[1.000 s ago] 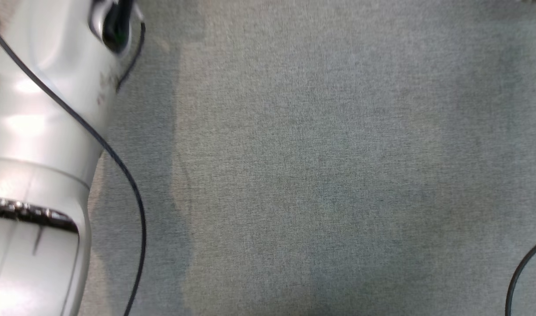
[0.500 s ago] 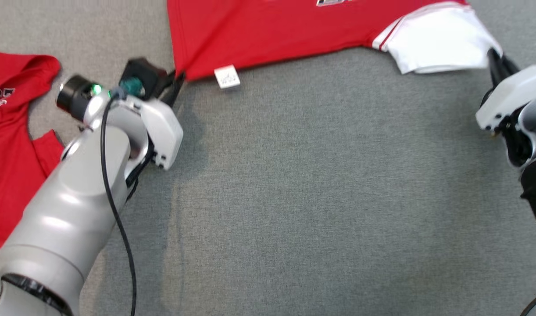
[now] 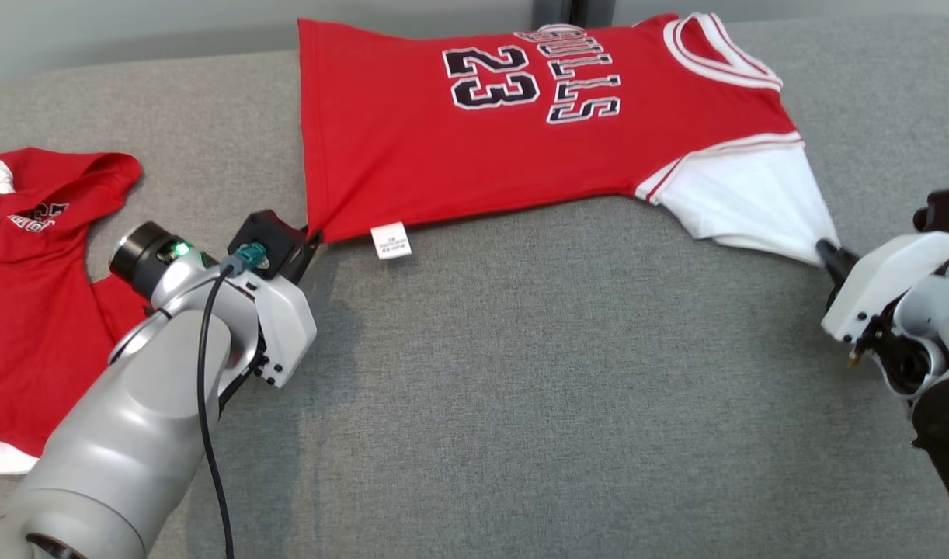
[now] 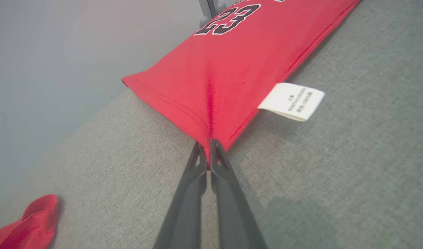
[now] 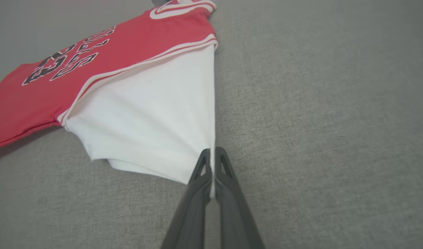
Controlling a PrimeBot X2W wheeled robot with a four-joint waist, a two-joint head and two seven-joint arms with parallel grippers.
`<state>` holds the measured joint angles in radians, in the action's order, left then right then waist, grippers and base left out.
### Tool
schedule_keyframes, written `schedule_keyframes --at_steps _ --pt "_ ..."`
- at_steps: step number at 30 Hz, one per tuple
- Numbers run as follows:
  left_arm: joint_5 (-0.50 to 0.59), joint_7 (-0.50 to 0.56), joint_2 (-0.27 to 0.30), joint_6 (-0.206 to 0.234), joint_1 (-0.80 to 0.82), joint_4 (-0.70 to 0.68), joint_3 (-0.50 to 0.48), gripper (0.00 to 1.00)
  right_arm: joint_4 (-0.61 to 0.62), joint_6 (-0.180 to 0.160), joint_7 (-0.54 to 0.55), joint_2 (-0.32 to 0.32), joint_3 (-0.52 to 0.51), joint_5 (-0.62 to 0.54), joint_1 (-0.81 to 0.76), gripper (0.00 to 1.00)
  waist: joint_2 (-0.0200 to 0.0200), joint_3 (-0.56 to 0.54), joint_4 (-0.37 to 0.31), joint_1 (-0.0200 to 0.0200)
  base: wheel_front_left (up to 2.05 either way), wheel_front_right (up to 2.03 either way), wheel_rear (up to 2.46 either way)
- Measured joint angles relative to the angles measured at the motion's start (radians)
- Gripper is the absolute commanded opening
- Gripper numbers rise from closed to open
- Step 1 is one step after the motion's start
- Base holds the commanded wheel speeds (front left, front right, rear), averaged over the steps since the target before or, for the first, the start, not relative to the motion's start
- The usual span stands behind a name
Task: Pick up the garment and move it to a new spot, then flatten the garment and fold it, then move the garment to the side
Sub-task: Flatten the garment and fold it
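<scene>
One red number-23 jersey (image 3: 482, 155) lies spread far-centre on the grey fabric bench (image 3: 560, 388). Two hands pinch it: left hand (image 3: 313, 237) at its near-left hem corner, right hand (image 3: 824, 250) at its white sleeve (image 3: 746, 202). One other red garment (image 3: 32, 310) lies left.

Red jersey (image 3: 412, 147) — white sleeve (image 3: 746, 202), grey surface (image 3: 560, 388)

The red cloth jersey (image 3: 443, 155) is a soft, matt knit, and its white sleeve (image 3: 742, 206) is equally dull. Its small white label (image 3: 390, 239) looks smooth and papery. The grey upholstered surface (image 3: 521, 388) is coarse-woven, matt cloth. The pale grey forearm (image 3: 133, 435) is smooth, glossy plastic, and its black cable (image 3: 208, 435) looks slick. The left gripper (image 4: 205, 147) and right gripper (image 5: 212, 152) have dark, matt plastic fingers. The second red garment (image 3: 32, 326) is matt cloth.
</scene>
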<state>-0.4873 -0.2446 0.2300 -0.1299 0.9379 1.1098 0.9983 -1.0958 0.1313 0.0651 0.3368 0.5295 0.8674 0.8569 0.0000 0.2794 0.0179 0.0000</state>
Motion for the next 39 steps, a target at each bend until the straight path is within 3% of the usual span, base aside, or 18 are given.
schedule_keyframes --at_steps 16,29,39 --pt "0.012 -0.017 -0.008 0.012 -0.183 0.005 0.041 0.0 0.203 0.0 0.182 0.077 0.023 0.295 -0.242 0.0 0.0 -0.142 0.015 0.0 0.0 0.0 0.0" --pt "-0.008 -0.019 0.011 0.026 -0.284 -0.073 0.04 0.0 0.379 0.0 0.352 0.222 0.026 0.45 -0.385 0.0 0.0 -0.184 0.05 0.0 0.0 0.0 0.0" --pt "-0.028 0.002 0.041 0.031 -0.345 -0.152 0.048 0.0 0.47 0.0 0.457 0.299 -0.01 0.544 -0.506 0.0 0.0 -0.208 0.064 0.0 0.0 0.0 0.0"
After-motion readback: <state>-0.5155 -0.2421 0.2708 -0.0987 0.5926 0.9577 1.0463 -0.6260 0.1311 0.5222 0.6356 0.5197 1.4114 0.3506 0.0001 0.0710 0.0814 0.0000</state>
